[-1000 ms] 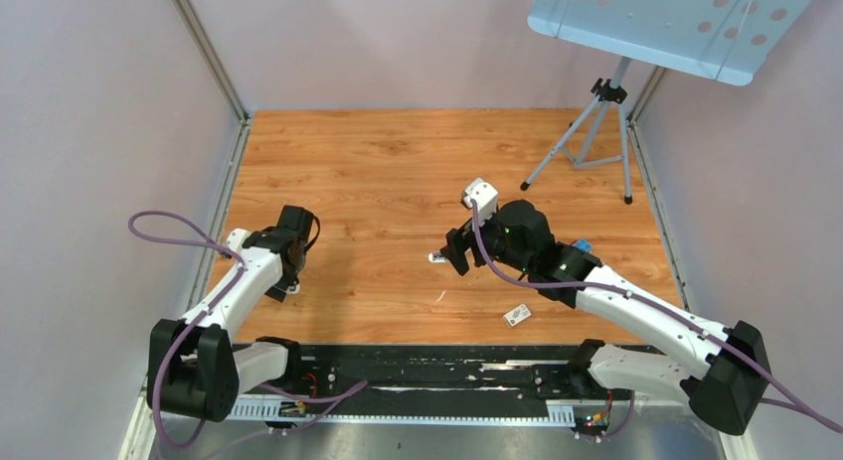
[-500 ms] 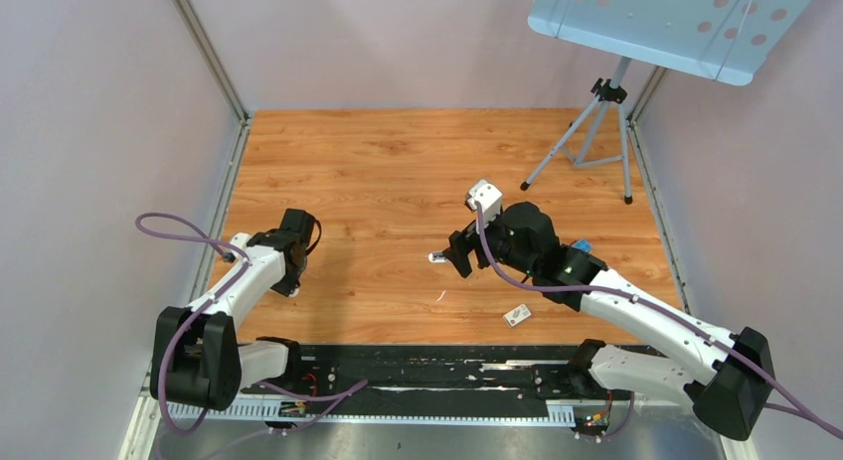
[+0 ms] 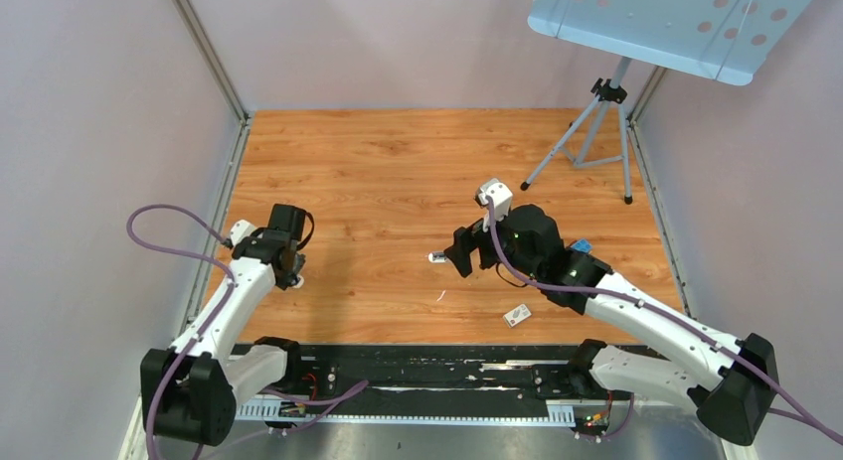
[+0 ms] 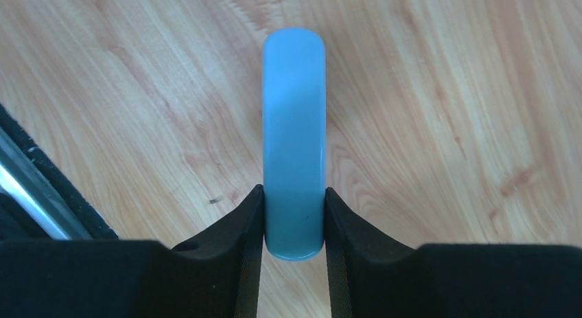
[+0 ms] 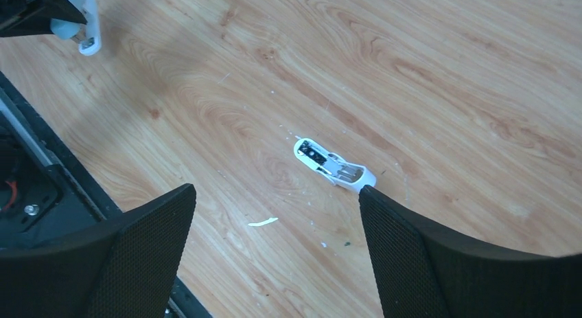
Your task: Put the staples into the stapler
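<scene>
On the far left, my left end effector (image 4: 294, 202) is clamped on a pale blue bar (image 4: 294, 126) with rounded ends. Both black fingers (image 4: 240, 229) press its sides, and the bar points away from the wrist over the wood-grain bench (image 3: 378, 162). I can't tell from here what that bar is. On the right wrist camera its far end looks white, low against the bench.

Moving to centre, there's the stapler (image 5: 331, 168). It's small and white, lying flat on the bench with its metal inner channel facing up. A thin white scrap (image 5: 263, 222) lies on the wood nearer the arm bases.

My right end effector (image 5: 274, 194) hangs over that spot with its fingers spread wide, holding nothing. The stapler's near end sits just beside the tip of one finger.

Further right, nearer the bench edge, a small white box (image 3: 517, 315) lies by itself, apart from the stapler. Back right, a tripod (image 3: 587, 142) carries a light blue perforated panel (image 3: 676, 23).
</scene>
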